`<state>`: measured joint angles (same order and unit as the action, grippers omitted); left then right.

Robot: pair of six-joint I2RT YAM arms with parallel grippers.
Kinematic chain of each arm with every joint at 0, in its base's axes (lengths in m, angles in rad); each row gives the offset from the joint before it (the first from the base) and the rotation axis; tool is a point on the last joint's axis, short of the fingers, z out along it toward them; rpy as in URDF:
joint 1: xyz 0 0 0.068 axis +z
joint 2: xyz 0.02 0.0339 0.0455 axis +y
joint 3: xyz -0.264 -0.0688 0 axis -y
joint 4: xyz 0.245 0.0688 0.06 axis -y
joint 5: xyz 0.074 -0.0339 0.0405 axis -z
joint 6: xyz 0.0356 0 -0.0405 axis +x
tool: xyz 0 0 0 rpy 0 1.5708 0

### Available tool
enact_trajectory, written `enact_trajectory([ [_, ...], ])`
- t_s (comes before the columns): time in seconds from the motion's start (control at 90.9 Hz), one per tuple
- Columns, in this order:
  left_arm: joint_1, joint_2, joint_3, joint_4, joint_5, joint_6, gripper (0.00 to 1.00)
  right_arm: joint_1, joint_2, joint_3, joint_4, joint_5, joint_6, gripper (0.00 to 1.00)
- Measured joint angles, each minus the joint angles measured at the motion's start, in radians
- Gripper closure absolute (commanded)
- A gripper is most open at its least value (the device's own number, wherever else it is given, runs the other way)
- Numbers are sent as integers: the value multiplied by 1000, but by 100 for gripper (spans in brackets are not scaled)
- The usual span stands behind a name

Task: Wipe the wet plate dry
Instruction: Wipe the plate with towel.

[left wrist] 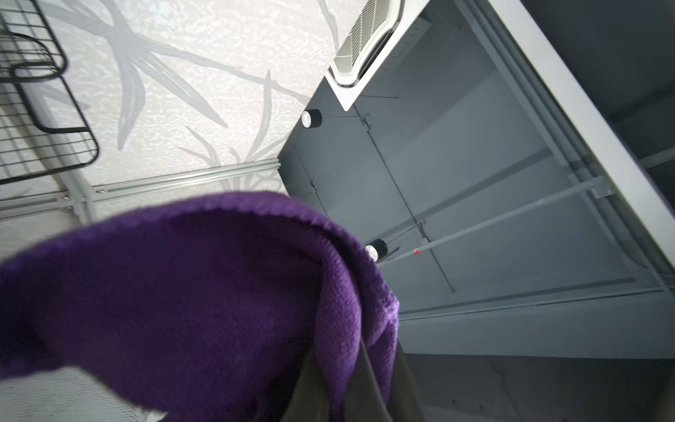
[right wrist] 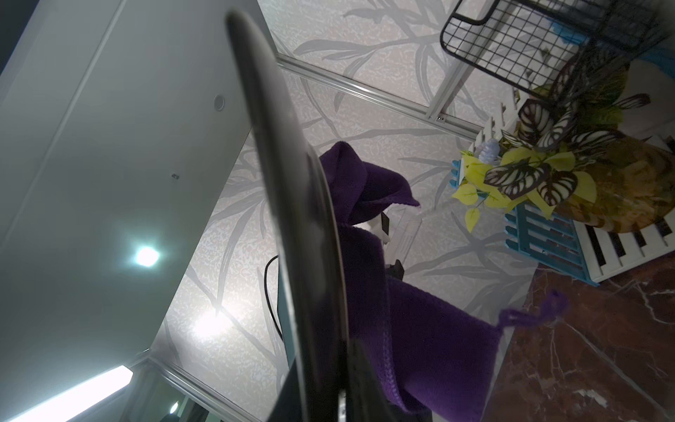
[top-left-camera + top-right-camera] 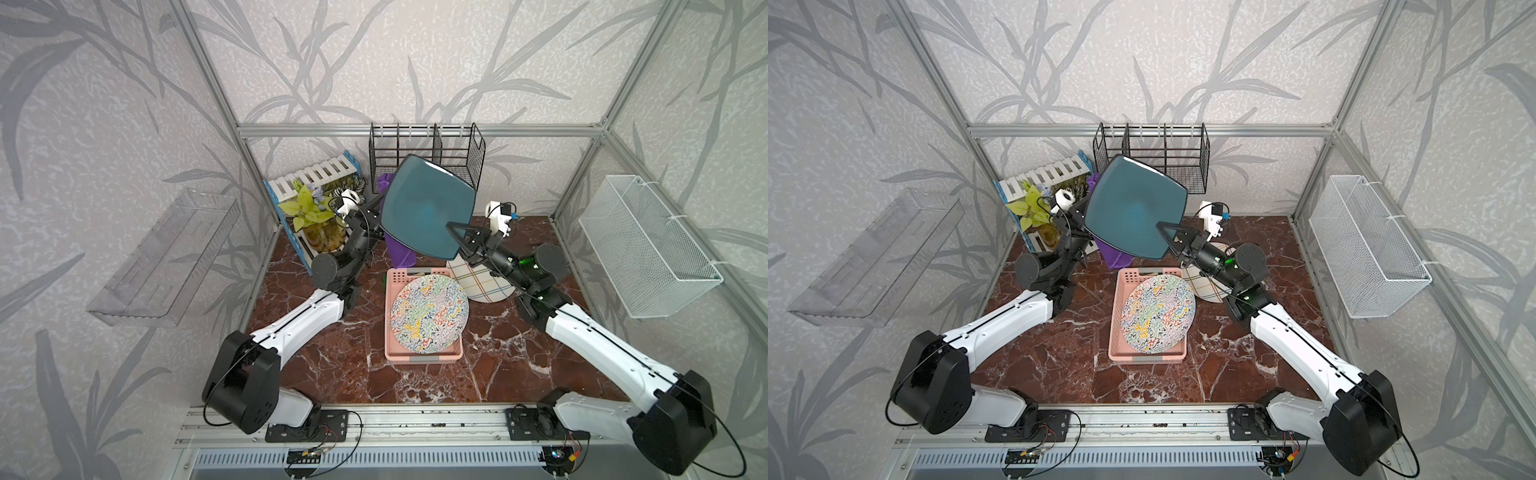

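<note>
Top views both show the teal plate (image 3: pixel 424 208) up in the air over the far middle of the tabletop (image 3: pixel 332 374). It's tilted so its face looks up at the camera, with the black wire rack (image 3: pixel 424 145) behind it. The right gripper (image 3: pixel 457 237) has it by the near-right rim, jaws pinched onto the edge with only the plate's thickness between them. In the right wrist view the plate (image 2: pixel 292 219) is edge-on, and the purple cloth (image 2: pixel 420 329) sits right against its back side.

The left gripper (image 1: pixel 350 383) is mostly hidden behind the plate from above. Its own wrist view shows the jaws closed tight with the cloth bunched between them and draped over them. From above, the cloth (image 3: pixel 399 253) hangs out below the plate's near-left edge. Can't tell from any view whether the plate has water on it.

Down on the tabletop there's a pink basket (image 3: pixel 424 355) in the middle with a round squiggle-pattern plate (image 3: pixel 430 318) leaning in it. A plaid plate (image 3: pixel 482 282) lies just right of it, under the right arm. A potted plant (image 3: pixel 307 208) stands far left on a little slatted shelf (image 3: pixel 316 172).
</note>
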<state>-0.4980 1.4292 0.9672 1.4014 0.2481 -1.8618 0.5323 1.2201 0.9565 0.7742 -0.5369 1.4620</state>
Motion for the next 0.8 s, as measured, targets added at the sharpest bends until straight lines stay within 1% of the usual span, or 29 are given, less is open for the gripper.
enact_trajectory([
  [0.077, -43, 0, 3, 36, -45, -11, 100, 3, 40, 63, 30, -8, 0, 100],
  [0.176, -127, 4, 2, 52, -50, -8, 100, -6, 103, 177, 38, -30, -2, 100],
  [0.242, -148, 8, -4, 63, -65, -9, 100, -31, 127, 230, 41, -48, 0, 100],
  [0.308, -141, 14, -7, 78, -68, -16, 100, -61, 126, 239, 41, -52, -4, 100],
  [0.418, -85, 31, 30, 87, -66, -27, 100, -77, 97, 190, 29, -41, -37, 100],
  [0.484, -53, 57, 84, 89, -69, -35, 100, -53, 64, 141, 14, -28, -72, 100],
  [0.561, -30, 92, 146, 100, -77, -48, 100, 5, 26, 97, -11, -18, -118, 100],
  [0.616, -34, 115, 182, 118, -79, -60, 100, 43, 13, 90, -20, -22, -145, 100],
  [0.682, -62, 129, 195, 142, -80, -69, 100, 72, 16, 98, -20, -37, -172, 100],
  [0.803, -124, 129, 151, 154, -89, -71, 100, 66, 55, 173, -51, -63, -209, 100],
])
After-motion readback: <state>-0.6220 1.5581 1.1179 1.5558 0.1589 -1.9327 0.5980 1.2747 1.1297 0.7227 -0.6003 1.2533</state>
